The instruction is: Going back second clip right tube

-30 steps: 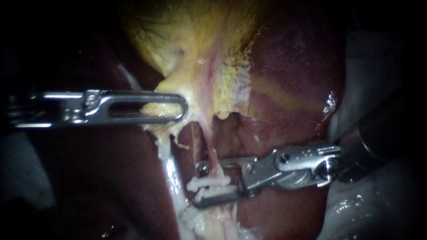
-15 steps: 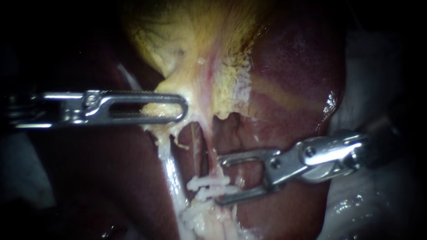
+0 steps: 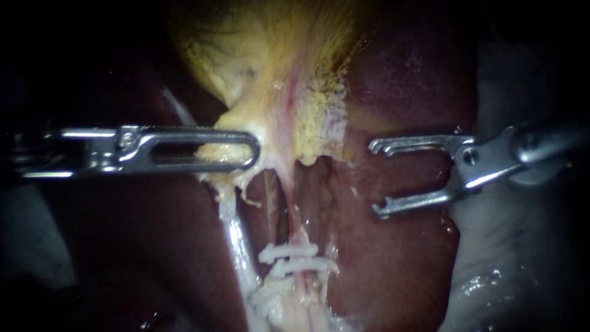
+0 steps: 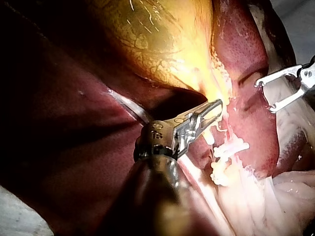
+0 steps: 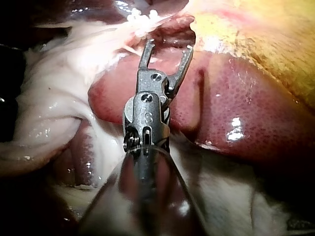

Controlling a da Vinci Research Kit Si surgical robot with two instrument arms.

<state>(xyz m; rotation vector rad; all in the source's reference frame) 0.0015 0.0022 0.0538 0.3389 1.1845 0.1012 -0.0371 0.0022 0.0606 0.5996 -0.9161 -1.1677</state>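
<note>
Two clips (image 3: 295, 265) sat on the right tube (image 3: 294, 229); the step in hand looked like the backing-off.
On the left, the left instrument (image 3: 249, 147) had its hand closed on the pale yellow neck of the gallbladder (image 3: 258, 67). In the middle, the white clips crossed the tube one just above the other. The right instrument (image 3: 375, 179) hung well apart from them over the liver (image 3: 393, 270), its hand open and empty, with a wide gap between the jaws. I judged the next move needed only a straight pull away, clear of the liver.
</note>
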